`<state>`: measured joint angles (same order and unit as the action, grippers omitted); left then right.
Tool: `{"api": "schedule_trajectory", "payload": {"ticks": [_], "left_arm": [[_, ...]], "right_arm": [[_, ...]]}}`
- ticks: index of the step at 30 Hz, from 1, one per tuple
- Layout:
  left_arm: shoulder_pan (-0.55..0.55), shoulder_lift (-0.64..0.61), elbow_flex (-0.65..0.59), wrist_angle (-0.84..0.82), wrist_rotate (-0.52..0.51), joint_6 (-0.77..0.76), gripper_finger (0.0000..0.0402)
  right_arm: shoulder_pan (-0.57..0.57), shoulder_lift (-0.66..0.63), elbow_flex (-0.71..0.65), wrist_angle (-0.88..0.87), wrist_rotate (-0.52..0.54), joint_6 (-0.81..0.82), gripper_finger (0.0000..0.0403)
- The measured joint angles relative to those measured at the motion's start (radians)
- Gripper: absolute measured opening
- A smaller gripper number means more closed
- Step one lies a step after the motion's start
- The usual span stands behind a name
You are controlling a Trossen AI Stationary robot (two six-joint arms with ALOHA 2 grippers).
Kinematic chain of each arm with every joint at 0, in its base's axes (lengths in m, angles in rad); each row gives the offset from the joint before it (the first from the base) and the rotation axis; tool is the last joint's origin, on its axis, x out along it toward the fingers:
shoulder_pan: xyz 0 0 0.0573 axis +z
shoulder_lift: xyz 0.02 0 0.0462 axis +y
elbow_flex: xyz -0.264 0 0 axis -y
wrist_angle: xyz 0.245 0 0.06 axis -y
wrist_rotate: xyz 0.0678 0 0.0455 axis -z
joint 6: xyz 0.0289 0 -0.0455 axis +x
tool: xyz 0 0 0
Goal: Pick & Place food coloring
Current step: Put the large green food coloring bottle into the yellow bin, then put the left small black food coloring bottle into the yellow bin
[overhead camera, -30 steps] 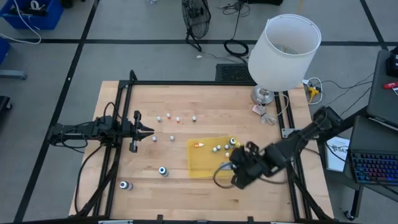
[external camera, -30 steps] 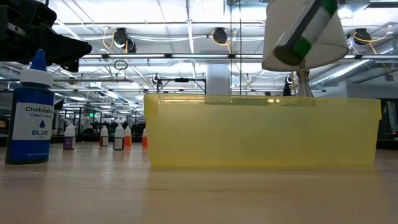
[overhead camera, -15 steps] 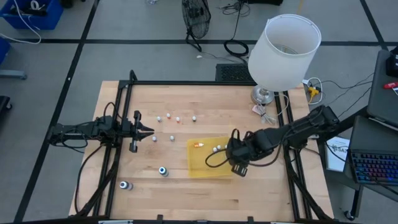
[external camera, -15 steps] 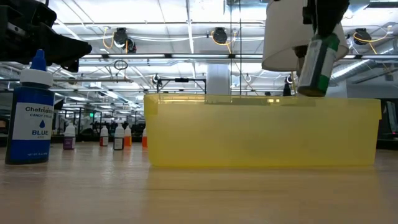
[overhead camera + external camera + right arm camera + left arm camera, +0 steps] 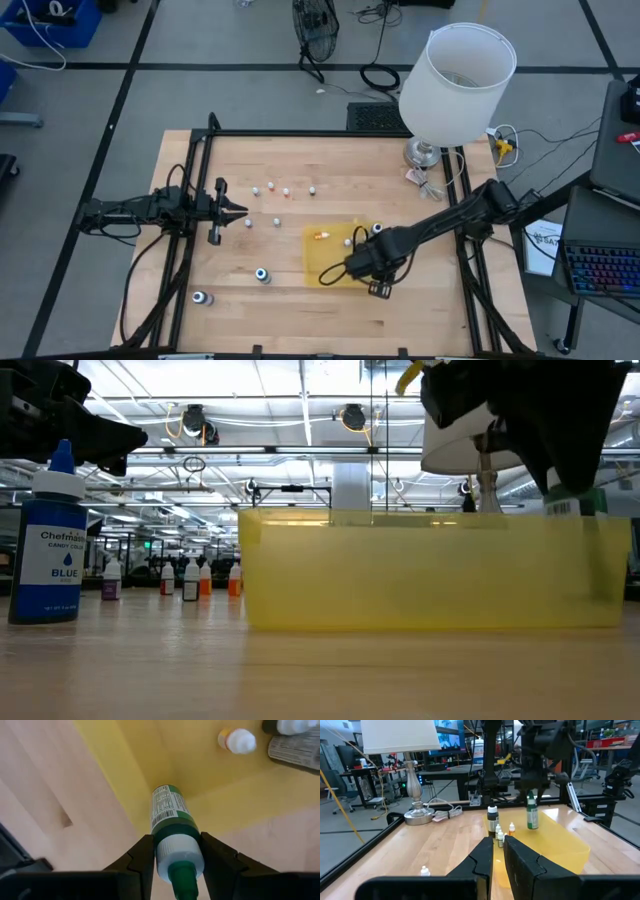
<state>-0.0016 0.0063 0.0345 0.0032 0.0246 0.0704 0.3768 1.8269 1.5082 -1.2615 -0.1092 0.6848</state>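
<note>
I see the translucent yellow rectangular plastic tray [image 5: 325, 258] mid-table, the right arm stretched across it from the right edge. Right gripper [image 5: 174, 854] pinches a green-labelled, white-shouldered, green-tipped dropper bottle [image 5: 172, 829] upright above the tray's near corner; whether its base touches, I cannot tell. Left gripper [image 5: 498, 856], fingers slightly apart, hangs at the table's left side.
</note>
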Motion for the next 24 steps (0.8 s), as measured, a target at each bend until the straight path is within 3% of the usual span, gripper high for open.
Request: {"api": "schedule_trajectory", "payload": {"ticks": [9, 17, 24], "left_arm": [[0.0, 0.0, 0.0, 0.0, 0.0, 0.0, 0.0051], [0.0, 0.0, 0.0, 0.0, 0.0, 0.0, 0.0051], [0.0, 0.0, 0.0, 0.0, 0.0, 0.0, 0.0051]], "right_arm": [[-0.002, 0.036, 0.0, 0.0, 0.0, -0.029, 0.0118], [0.001, 0.036, 0.0, 0.008, -0.001, 0.034, 0.0206], [0.004, 0.019, 0.0, 0.012, 0.0, 0.041, 0.0211]]}}
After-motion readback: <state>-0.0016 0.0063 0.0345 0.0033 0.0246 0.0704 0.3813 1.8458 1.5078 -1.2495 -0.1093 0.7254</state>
